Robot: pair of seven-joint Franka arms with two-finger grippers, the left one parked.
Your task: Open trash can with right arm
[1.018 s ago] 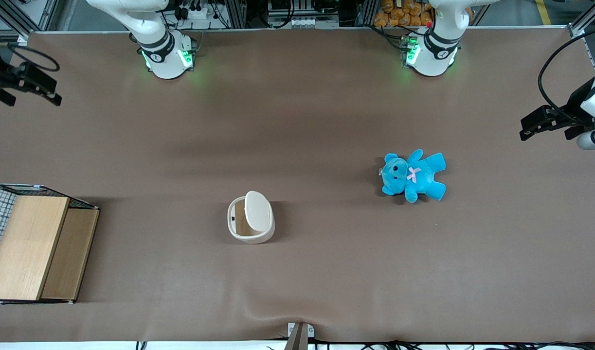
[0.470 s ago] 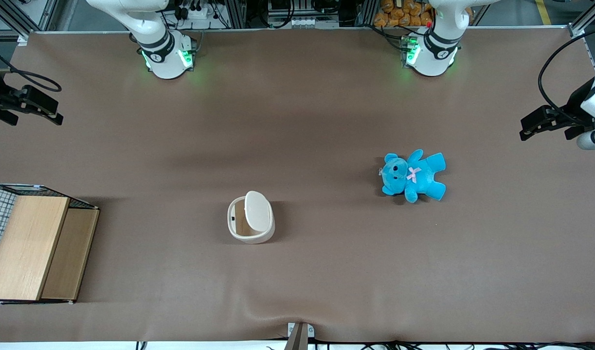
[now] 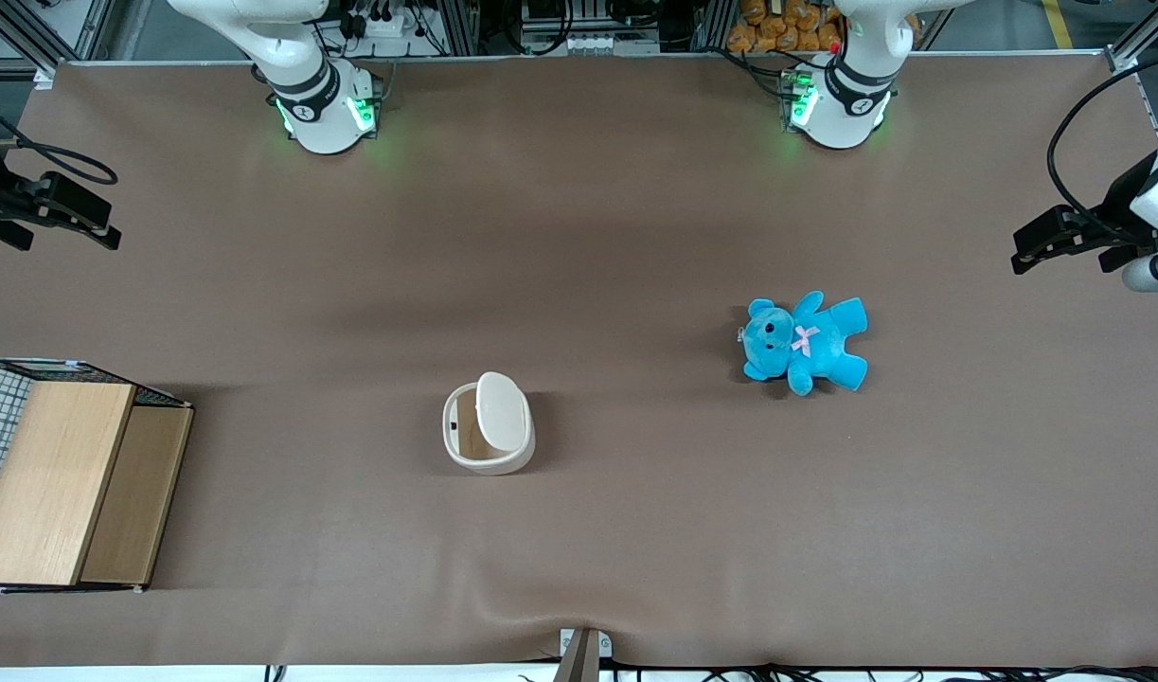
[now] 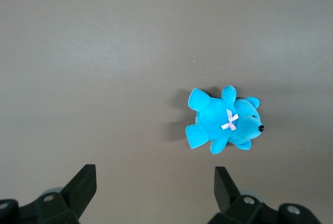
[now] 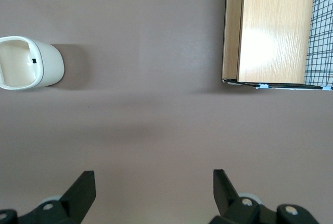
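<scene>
The cream-white trash can (image 3: pixel 489 426) stands on the brown table, nearer the front camera than the middle. Its flat white lid (image 3: pixel 501 410) is tilted up and the tan inside shows. In the right wrist view the trash can (image 5: pixel 28 62) shows its open mouth. My right arm's gripper (image 3: pixel 62 225) hangs at the working arm's end of the table, far from the can and farther from the front camera. The gripper (image 5: pixel 154 182) is open over bare table, and nothing is between its fingers.
A wooden box with wire mesh (image 3: pixel 67 483) sits at the working arm's end, nearer the front camera than the gripper; the wooden box (image 5: pixel 276 26) also shows from the wrist. A blue teddy bear (image 3: pixel 804 341) lies toward the parked arm's end.
My gripper has drifted toward the front camera along the table's end, most of it in the first half second. The trash can, lid and bear have not moved.
</scene>
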